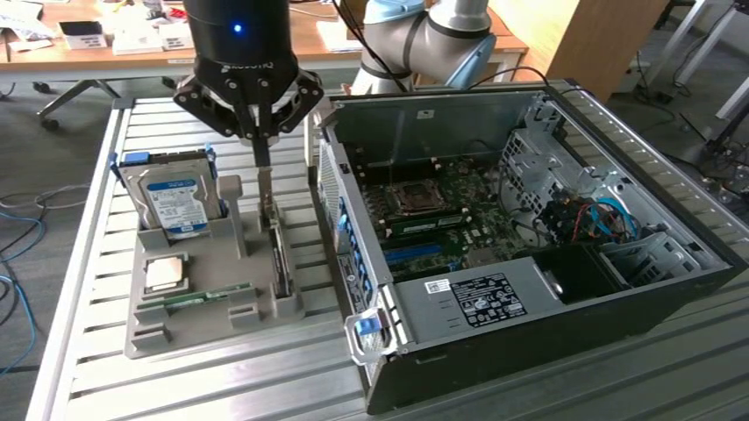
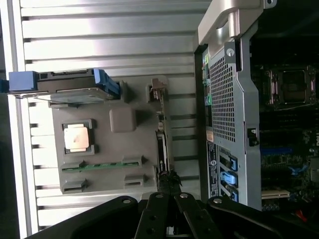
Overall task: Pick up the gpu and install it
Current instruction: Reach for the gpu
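So the arm's fingers are clenched tight together, pointing straight down. Their tips sit in the air, well above the top edge of the gpu. They're not pinching that edge or touching it.

The gpu itself is standing on its long edge in a slot of the grey holder tray, on the side of the tray closest to the PC. Its silver end bracket is at the far end, away from the fingertips. From the wrist view you get the card edge-on, a thin dark strip along the tray's edge.

Rest of the tray: a hard drive with a blue-white label is propped upright in a blue caddy at the back. There's a square CPU lying flat in its pocket, and a green memory stick lies in a groove just in front of that.

Just beside the tray, toward the exterior view's right, is the open computer case lying on its side, with the motherboard facing up. Everything's on a slatted metal desk.
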`<state>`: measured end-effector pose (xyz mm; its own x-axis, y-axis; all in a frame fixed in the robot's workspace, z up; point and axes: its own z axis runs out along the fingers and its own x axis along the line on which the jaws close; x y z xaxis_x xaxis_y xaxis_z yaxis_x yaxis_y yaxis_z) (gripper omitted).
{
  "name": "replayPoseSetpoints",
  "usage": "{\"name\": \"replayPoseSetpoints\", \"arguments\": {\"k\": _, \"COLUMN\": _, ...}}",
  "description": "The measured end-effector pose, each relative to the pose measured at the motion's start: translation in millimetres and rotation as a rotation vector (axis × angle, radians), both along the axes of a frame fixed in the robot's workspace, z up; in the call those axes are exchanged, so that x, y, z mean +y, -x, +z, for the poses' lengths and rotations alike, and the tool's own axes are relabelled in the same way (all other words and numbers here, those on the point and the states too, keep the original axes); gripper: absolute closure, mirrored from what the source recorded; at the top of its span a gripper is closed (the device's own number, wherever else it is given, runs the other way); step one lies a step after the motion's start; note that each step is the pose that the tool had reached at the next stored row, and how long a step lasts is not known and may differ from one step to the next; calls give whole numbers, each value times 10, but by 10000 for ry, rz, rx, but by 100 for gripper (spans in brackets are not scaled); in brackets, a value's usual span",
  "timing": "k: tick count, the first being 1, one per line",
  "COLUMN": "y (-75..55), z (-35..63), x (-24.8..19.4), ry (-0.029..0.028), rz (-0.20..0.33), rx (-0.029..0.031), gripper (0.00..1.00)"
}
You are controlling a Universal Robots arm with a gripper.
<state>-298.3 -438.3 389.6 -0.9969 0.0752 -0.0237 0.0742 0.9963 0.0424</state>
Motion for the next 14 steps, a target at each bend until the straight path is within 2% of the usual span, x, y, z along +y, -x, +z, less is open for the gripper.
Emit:
{"name": "replayPoseSetpoints", "arguments": {"k": 4, "y": -8, "z": -1, "x": -11, "ry": 2, "rz": -1, "rx": 1, "gripper": 89}}
{"name": "replayPoseSetpoints", "arguments": {"k": 10, "y": -10, "z": -6, "x": -59, "ry": 1, "rz": 0, "rx": 1, "gripper": 89}}
{"name": "replayPoseSetpoints", "arguments": {"k": 14, "y": -11, "z": -6, "x": -62, "ry": 2, "rz": -1, "rx": 1, "gripper": 89}}
